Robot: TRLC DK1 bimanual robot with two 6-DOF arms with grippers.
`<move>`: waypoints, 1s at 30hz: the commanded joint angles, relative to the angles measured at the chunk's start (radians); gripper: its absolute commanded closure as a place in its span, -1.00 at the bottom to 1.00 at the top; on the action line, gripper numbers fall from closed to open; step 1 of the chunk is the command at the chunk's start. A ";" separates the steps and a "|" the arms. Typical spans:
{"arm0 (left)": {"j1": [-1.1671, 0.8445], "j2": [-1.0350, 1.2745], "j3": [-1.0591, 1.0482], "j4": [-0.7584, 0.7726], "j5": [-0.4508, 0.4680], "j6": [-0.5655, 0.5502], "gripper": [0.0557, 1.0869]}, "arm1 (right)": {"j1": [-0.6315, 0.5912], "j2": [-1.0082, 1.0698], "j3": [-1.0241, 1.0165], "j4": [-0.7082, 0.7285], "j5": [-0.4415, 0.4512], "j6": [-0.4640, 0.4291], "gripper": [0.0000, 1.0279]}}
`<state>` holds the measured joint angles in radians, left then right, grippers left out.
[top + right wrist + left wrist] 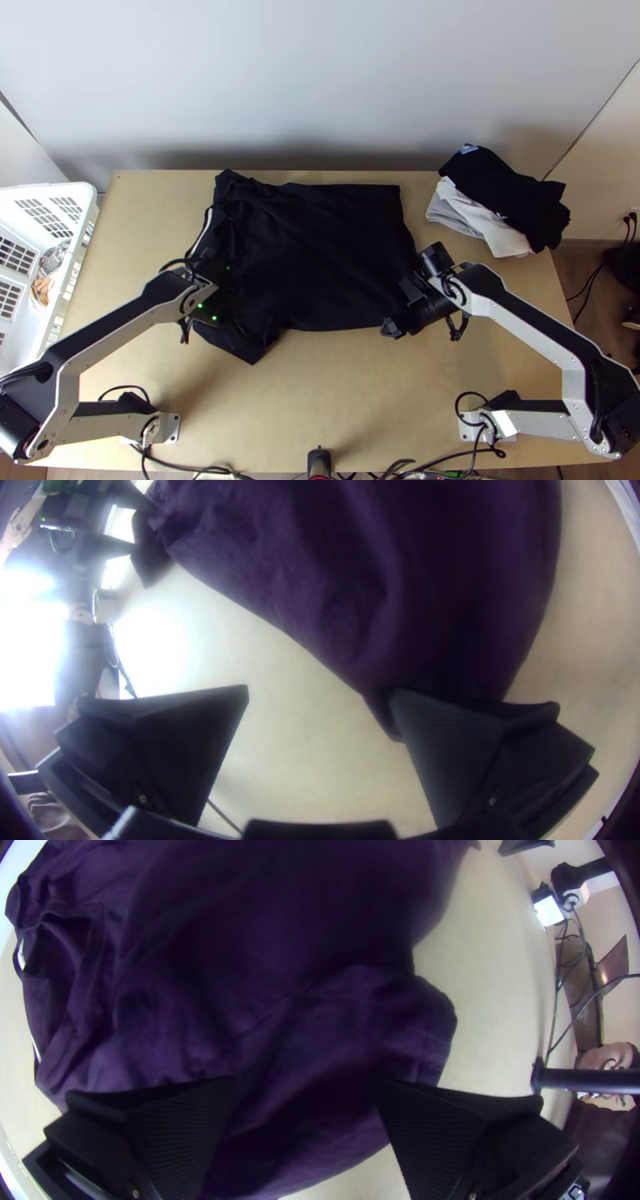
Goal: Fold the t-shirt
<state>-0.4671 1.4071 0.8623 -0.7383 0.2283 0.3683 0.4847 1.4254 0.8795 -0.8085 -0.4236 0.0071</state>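
Note:
The black t-shirt (320, 248) lies on the table, fairly flat in its middle and right part, rumpled with overlapping layers at its left. Over its lower left part is my left gripper (211, 304). In the left wrist view, this gripper (303, 1083) is open above the dark cloth (280, 967), its fingers wide apart. My right gripper (402, 308) stands at the shirt's lower right corner. The right wrist view shows that gripper (320, 693) open, one finger over the corner of the cloth (427, 613) and the other over bare table.
A pile of black and white or grey clothes (512, 204) lies at the table's back right corner. At the left edge stands a white basket (80, 216) with something inside. Bare tabletop (336, 384) stretches between the shirt and the near edge, where cables run.

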 commanded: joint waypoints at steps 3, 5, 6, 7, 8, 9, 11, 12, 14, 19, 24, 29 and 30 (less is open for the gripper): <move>-0.079 0.053 -0.052 0.103 -0.093 -0.046 -0.73 | 0.008 0.018 -0.005 0.025 0.000 0.017 -0.90; -0.108 0.053 -0.072 0.132 -0.116 -0.054 -0.23 | 0.008 0.018 -0.008 0.025 0.000 0.017 -0.90; -0.119 0.052 -0.082 0.135 -0.118 -0.055 0.07 | 0.006 0.018 -0.010 0.025 0.000 0.017 -0.90; -0.127 0.043 -0.092 0.140 -0.121 -0.055 0.39 | 0.006 0.017 -0.010 0.023 0.000 0.017 -0.90; -0.128 0.033 -0.101 0.140 -0.122 -0.054 0.66 | 0.006 0.015 -0.010 0.025 0.000 0.017 -0.90; -0.133 0.018 -0.114 0.131 -0.124 -0.045 0.94 | 0.005 0.012 -0.010 0.025 0.000 0.017 -0.90; -0.150 -0.028 -0.135 0.096 -0.124 -0.005 0.93 | -0.005 0.010 -0.010 0.025 0.000 0.017 -0.90; -0.151 -0.049 -0.141 0.079 -0.124 0.009 0.93 | -0.008 0.010 -0.008 0.025 0.000 0.017 -0.90; -0.151 -0.077 -0.144 0.027 -0.122 0.037 0.93 | -0.012 0.013 -0.007 0.025 0.000 0.014 -0.90; -0.143 -0.131 -0.163 -0.047 -0.116 0.103 0.93 | -0.011 0.021 0.012 0.025 0.000 0.016 -0.90; -0.142 -0.155 -0.164 -0.128 -0.115 0.156 0.93 | -0.017 0.018 0.018 0.025 0.002 0.011 -0.90; -0.150 -0.174 -0.172 -0.233 -0.110 0.236 0.93 | -0.028 0.007 0.013 0.011 0.000 -0.006 -0.90; -0.151 -0.180 -0.174 -0.263 -0.099 0.267 0.93 | -0.028 0.004 0.015 0.005 0.000 -0.013 -0.90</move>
<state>-0.6117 1.2636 0.7006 -0.8761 0.1112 0.5301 0.4644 1.4410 0.8909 -0.7868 -0.4236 0.0174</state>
